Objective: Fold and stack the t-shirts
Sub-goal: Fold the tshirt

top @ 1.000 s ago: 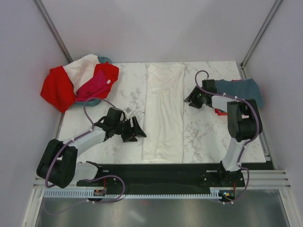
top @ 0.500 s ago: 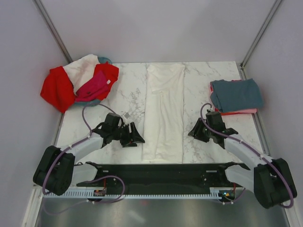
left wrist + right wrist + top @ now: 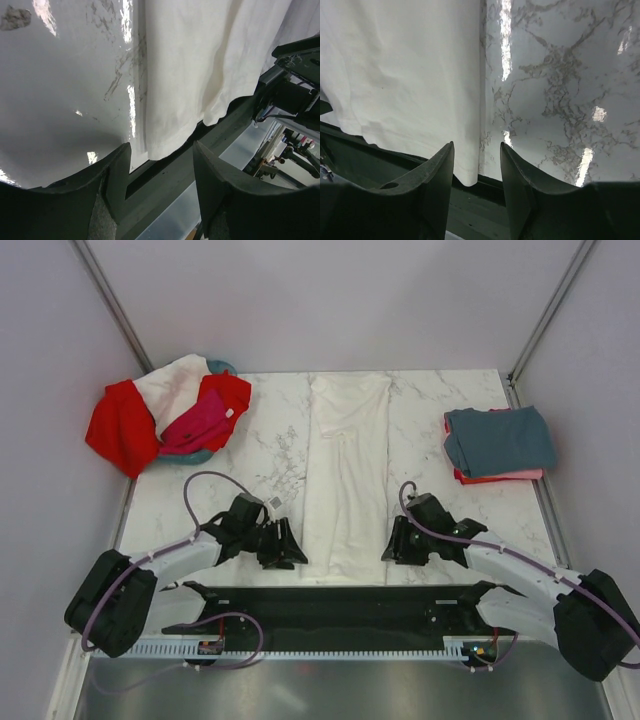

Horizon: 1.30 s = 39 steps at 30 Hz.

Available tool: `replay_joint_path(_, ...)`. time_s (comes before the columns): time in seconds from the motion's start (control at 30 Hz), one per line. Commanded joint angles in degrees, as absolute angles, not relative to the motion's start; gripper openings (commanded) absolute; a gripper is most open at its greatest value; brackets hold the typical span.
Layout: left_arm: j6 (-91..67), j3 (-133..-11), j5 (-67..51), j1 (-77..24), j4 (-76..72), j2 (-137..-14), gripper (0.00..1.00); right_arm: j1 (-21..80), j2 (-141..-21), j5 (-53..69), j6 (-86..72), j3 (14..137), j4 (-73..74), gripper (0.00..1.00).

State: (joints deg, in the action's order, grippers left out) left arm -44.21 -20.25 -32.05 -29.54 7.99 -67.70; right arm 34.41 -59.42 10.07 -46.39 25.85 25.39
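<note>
A white t-shirt (image 3: 347, 475), folded into a long strip, lies down the middle of the marble table. My left gripper (image 3: 294, 552) sits low at its near-left corner, open. In the left wrist view that corner of the white t-shirt (image 3: 200, 65) lies just ahead of the left gripper (image 3: 161, 165), with nothing between the fingers. My right gripper (image 3: 389, 550) is at the near-right corner, open. In the right wrist view the white t-shirt (image 3: 400, 75) has its hem corner in line with the gap of the right gripper (image 3: 477, 160).
A folded stack, slate grey-blue shirt (image 3: 500, 438) over red and coral ones, lies at the right edge. Red, white and magenta shirts (image 3: 160, 415) are heaped over a teal basket (image 3: 199, 455) at the back left. The black base rail (image 3: 340, 605) runs just past the shirt's near hem.
The right arm swung from beside the folded stack down to the white shirt's near-right corner. The left gripper moved nearer to the near-left corner and its jaws narrowed somewhat.
</note>
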Motion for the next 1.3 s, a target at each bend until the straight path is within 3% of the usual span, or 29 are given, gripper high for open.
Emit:
replay_joint_path(0.0, -47.6, -19.7, -31.3, -30.8, 6.2, -66.6, 0.58, 37.4, -61.3, 7.4, -49.7, 26.7, 26.6, 0.49)
replay_joint_path(0.27, -48.6, -19.8, -31.6, -32.5, 3.9, -70.3, 0.55, 43.3, -61.7, 6.2, -53.3, 25.8, 26.1, 0.47)
replay_joint_path(0.4, -48.7, -19.4, -31.8, -33.8, 2.7, -72.7, 0.48, 43.7, -62.3, 6.4, -53.3, 24.7, 25.7, 0.39)
replay_joint_path(0.47, -48.6, -19.2, -31.6, -34.1, 2.6, -72.9, 0.43, 43.8, -62.1, 6.3, -53.3, 23.7, 25.7, 0.34)
replay_joint_path(0.63, -48.9, -18.8, -31.4, -34.3, 2.5, -72.7, 0.28, 43.8, -61.2, 6.5, -54.0, 22.8, 25.7, 0.11)
replay_joint_path(0.87, -49.6, -18.8, -31.5, -34.3, 2.5, -72.2, 0.02, 43.8, -58.9, 7.5, -54.4, 22.0, 26.2, 0.00)
replay_joint_path(1.27, -51.2, -18.4, -32.2, -34.2, 4.8, -67.4, 0.02, 43.7, -54.0, 4.8, -54.8, 23.5, 31.6, 0.00)
